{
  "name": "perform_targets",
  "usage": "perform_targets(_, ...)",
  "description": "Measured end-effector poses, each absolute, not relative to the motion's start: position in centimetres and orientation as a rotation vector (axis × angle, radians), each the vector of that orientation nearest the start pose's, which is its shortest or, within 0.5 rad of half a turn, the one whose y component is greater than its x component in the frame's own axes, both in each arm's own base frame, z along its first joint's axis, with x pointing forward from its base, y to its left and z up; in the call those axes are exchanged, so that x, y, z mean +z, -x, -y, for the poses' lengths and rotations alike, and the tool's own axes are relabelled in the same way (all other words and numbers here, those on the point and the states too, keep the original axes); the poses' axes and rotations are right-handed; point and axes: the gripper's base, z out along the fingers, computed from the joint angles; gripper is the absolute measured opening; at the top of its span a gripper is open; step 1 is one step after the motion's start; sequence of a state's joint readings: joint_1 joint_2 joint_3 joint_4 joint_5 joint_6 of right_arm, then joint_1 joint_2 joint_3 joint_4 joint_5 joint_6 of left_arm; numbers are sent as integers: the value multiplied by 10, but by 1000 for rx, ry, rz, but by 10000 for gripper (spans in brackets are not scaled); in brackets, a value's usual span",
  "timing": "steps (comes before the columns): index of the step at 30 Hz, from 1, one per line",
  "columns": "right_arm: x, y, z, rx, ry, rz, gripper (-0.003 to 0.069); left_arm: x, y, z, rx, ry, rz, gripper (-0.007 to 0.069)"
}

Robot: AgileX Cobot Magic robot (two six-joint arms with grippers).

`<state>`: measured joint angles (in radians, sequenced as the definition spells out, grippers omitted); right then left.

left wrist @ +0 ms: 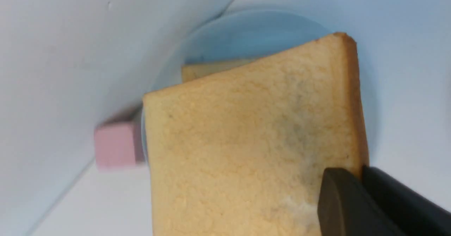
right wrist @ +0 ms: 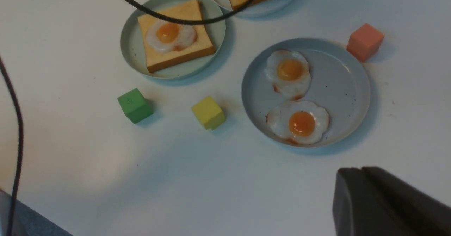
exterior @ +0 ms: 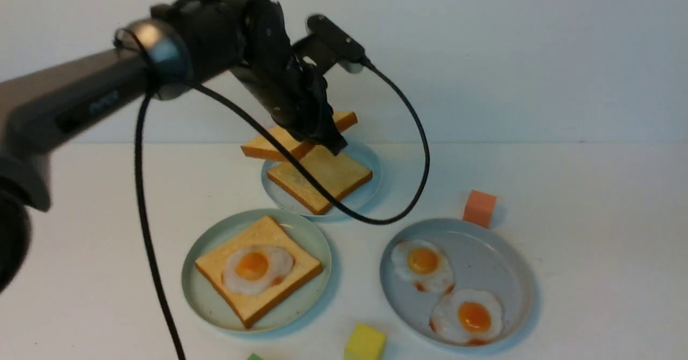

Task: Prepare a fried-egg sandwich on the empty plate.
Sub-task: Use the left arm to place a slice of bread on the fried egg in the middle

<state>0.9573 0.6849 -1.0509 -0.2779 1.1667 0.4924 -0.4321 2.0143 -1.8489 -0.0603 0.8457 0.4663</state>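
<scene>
**Golden toast gripped above the far plate**

Yellow cube [exterior: 365, 343] and green cube [exterior: 254, 357] sit nearest on the white desk [exterior: 591, 274], the green one almost wholly cut off by the front view's edge. The right gripper [right wrist: 361, 172] shows only in its own wrist view, jaws pressed together on nothing, mostly out of frame.

Next, on the left, the mint-green plate [exterior: 207, 298] carries a base toast slice [exterior: 264, 234], one corner pointing near. The fried egg [exterior: 257, 267] lies flat on it, long axis left to right. On the right, the grey-blue plate [exterior: 484, 263] holds a far egg [exterior: 423, 265] and a near egg [exterior: 466, 317]. An orange cube [exterior: 479, 208] sits just beyond its rim.

Farthest, the light-blue plate [exterior: 365, 156] holds a spare toast slice [exterior: 344, 174], crossed by a cable [exterior: 427, 153]. The left gripper [exterior: 333, 144] is clenched on the lifted toast slice [exterior: 269, 148]. This slice hangs tilted above that plate, long axis left to right, right end higher, its middle hidden by the arm. A pink cube [left wrist: 116, 144] shows beside the plate's rim, partly behind the slice.
</scene>
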Motion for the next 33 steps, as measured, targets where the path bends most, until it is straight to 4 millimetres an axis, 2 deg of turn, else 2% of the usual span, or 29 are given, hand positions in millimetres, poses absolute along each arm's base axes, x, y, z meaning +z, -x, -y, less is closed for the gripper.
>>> perform_targets(3, 404, -70, -59, 427, 516, -2218, 57, 314, -380, 191, -34, -1047, -2319, 26)
perform_targets(5, 404, -70, -59, 427, 516, -2218, 59, 308, -357, 192, -7, -1048, -2363, 26)
perform_targets(7, 404, -70, -59, 427, 516, -2218, 61, 307, -344, 191, 10, -1033, -2377, 26)
perform_targets(10, 405, -70, -60, 421, 533, -2206, 63, 279, -304, 189, 47, -1085, -2419, 26)
perform_targets(11, 405, -70, -60, 420, 537, -2205, 63, 276, -301, 189, 46, -1094, -2418, 26)
perform_targets(13, 406, -71, -61, 425, 547, -2182, 64, 256, -285, 189, 41, -1133, -2413, 26)
perform_targets(17, 408, -71, -61, 429, 559, -2162, 65, 232, -283, 187, 85, -1190, -2373, 26)
perform_targets(25, 408, -71, -62, 438, 563, -2160, 72, 217, -295, 189, 202, -1296, -2273, 26)
perform_targets(33, 408, -71, -63, 447, 565, -2164, 82, 195, -300, 192, 218, -1337, -2313, 26)
